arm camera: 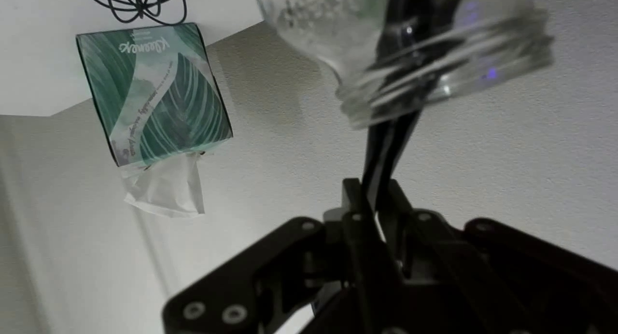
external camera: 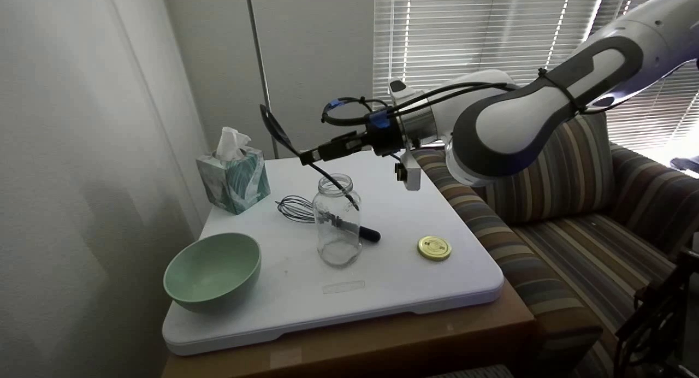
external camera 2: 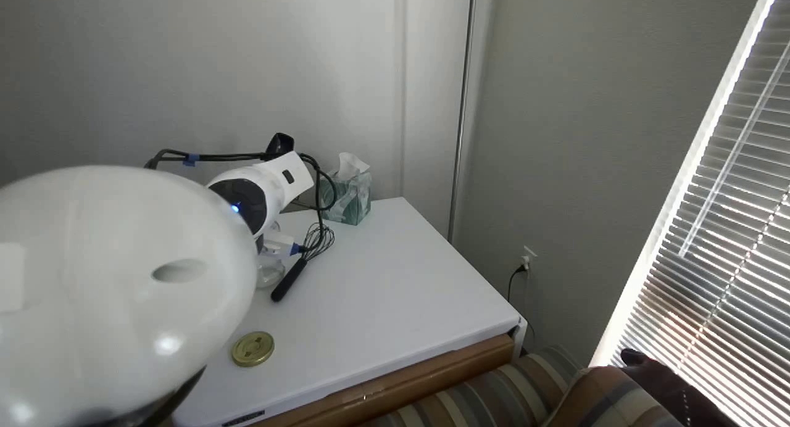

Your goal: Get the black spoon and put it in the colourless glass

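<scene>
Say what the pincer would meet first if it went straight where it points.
Probably the wall, passing beside the tissue box, though depth is unclear; the black spoon the pincer grips might catch the colourless glass sooner.

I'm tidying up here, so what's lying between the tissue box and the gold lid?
The whisk lies between the tissue box and the gold lid in both exterior views; the colourless glass stands beside it.

In an exterior view, the Panda arm (external camera 2: 123,279) is hiding the bench's (external camera 2: 395,291) far-left corner and most of the Mason jar (external camera 2: 271,274).
</scene>
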